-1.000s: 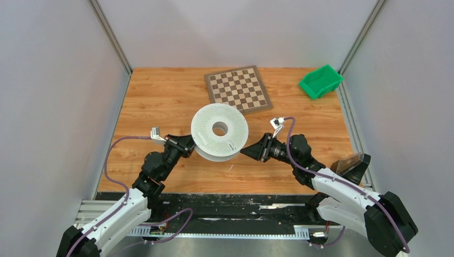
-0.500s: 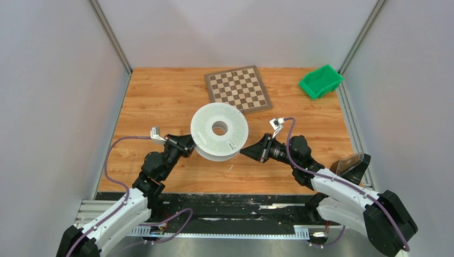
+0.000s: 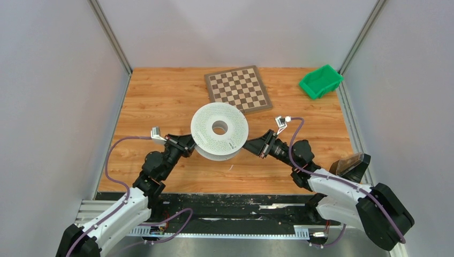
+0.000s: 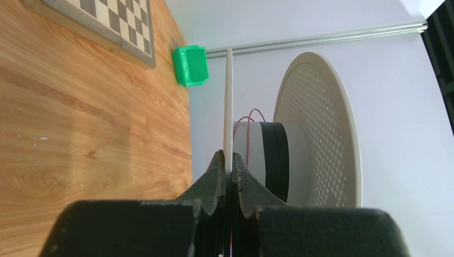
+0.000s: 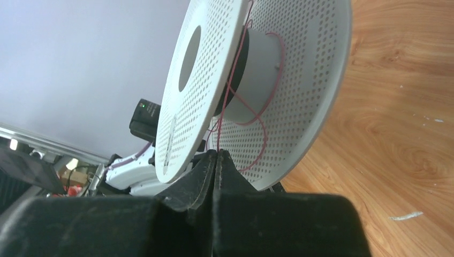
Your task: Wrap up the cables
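A white perforated spool hangs tilted above the middle of the table. My left gripper is shut on the edge of its near flange, seen edge-on between the jaws of that left gripper. The hub carries black windings and a thin red cable. My right gripper sits at the spool's right rim. In the right wrist view the red cable loops off the hub of the spool and runs down into the shut right gripper.
A chessboard lies behind the spool and a green bin stands at the back right corner. Grey walls close both sides of the wooden table. The left wrist view also shows the chessboard and the bin.
My right gripper has closed and shifted slightly up toward the spool's rim. The left arm and the spool have stayed put.
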